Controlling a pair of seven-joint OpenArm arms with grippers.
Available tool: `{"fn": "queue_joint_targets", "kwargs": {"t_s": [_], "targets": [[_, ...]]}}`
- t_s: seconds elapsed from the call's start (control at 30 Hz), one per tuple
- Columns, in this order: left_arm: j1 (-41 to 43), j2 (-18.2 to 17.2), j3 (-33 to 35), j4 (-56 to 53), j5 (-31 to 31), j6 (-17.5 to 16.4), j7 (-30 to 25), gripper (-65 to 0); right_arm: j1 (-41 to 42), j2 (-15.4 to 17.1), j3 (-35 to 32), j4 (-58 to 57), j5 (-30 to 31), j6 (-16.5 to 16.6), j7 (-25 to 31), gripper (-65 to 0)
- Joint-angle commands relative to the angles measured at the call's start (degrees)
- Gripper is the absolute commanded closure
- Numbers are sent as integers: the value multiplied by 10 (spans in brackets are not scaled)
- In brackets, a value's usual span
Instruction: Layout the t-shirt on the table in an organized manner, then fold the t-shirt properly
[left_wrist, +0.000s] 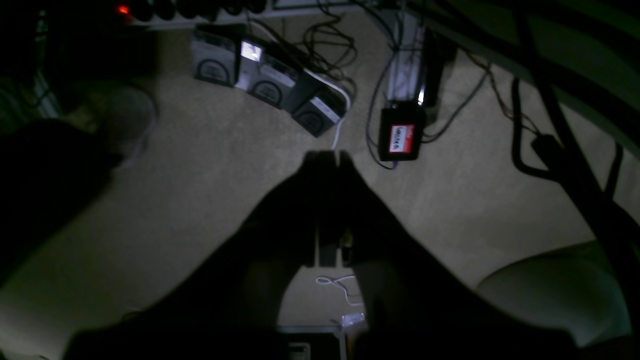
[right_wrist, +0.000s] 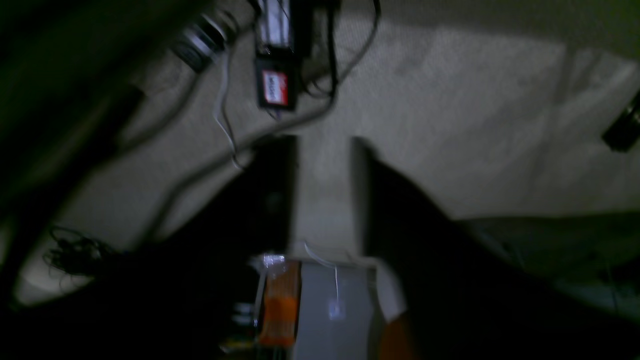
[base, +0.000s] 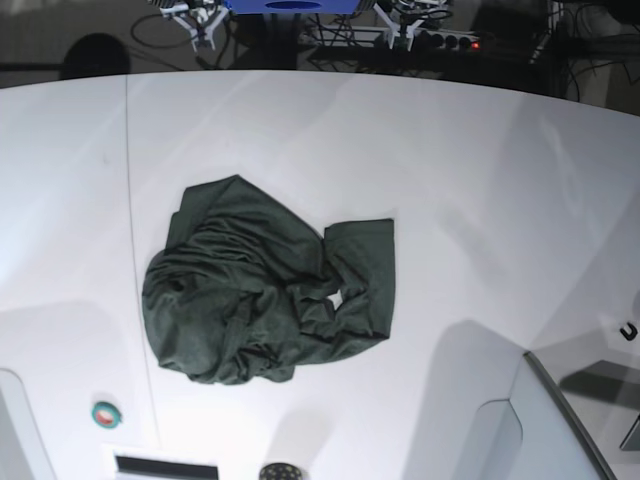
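One crumpled t-shirt (base: 266, 298), one table (base: 480, 190)

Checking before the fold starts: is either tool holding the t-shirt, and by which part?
Nothing is held. The t-shirt lies crumpled on the table. The left tool is shut on nothing; the right tool is open with nothing between its jaws.

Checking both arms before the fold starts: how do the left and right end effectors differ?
The left end effector has its jaws pressed together; the right end effector has a clear gap between them. The left's view is sharp; the right's is blurred. Both are empty, pointing at the carpeted floor, nowhere near the t-shirt.
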Motion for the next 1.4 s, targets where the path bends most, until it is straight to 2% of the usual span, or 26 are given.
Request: {"fn": "queue_joint_targets", "kwargs": {"t_s": [0.0,0.1,0.2,0.27,0.37,0.43,0.6,0.63,0.67,0.77,1.0,1.07,1.1,1.13,1.17,1.2,1.23,1.33,1.37], "targets": [[1,-6,1,1,2,3,-2,-3,-3,3,2,0,-2,-5,0,-276],[0,-16,1,1,-3,3,-2,-5,-9,10,3,0,-2,-5,1,-452],[-1,-17,-4,1,-3,3,-2,-5,-9,14,3,0,-2,-5,2,-576],[0,-18,-5,1,-3,3,-2,-7,-6,15,0,0,-2,-5,2,-612],[1,-17,-5,1,-4,3,-2,-23,-3,15,-3,0,-3,-5,2,-614],[4,-16,-5,1,-4,3,-2,-99,-3,16,-3,0,-3,-5,2,-617],[9,-15,-1,1,-4,3,-3,-459,4,14,-3,0,-4,-3,2,-621],[9,-15,-3,1,-4,3,-3,-518,4,13,-2,0,-3,-3,2,-621],[11,-15,-5,1,-4,3,-3,-550,4,11,2,0,-3,-3,2,-621],[15,-16,-5,2,-4,3,-3,-553,1,10,3,1,-2,-1,15,-621],[16,-16,-5,2,-4,3,-3,-550,-14,13,-1,-2,-2,14,118,-614],[16,-16,-5,2,-4,3,-3,-487,-16,14,-1,-5,-2,14,119,-612],[16,-16,-5,2,-4,3,-3,-425,-16,14,-1,-6,-2,13,118,-611],[16,-17,-5,2,-4,3,-3,-331,-17,14,-2,-6,-2,13,118,-599],[20,-17,-5,2,-4,3,-3,-217,-17,14,-2,-6,-3,13,110,-560],[21,-17,-5,2,-4,3,-3,-102,-17,14,-2,-6,-3,14,98,-497],[22,-18,-5,3,-4,3,-8,0,-17,14,-2,-6,-3,14,84,-402],[32,-23,-5,5,-4,3,-56,0,-14,15,1,-2,-3,14,44,-29],[35,-24,-5,5,-4,3,-67,0,-13,15,1,-2,-3,14,33,0]]}}
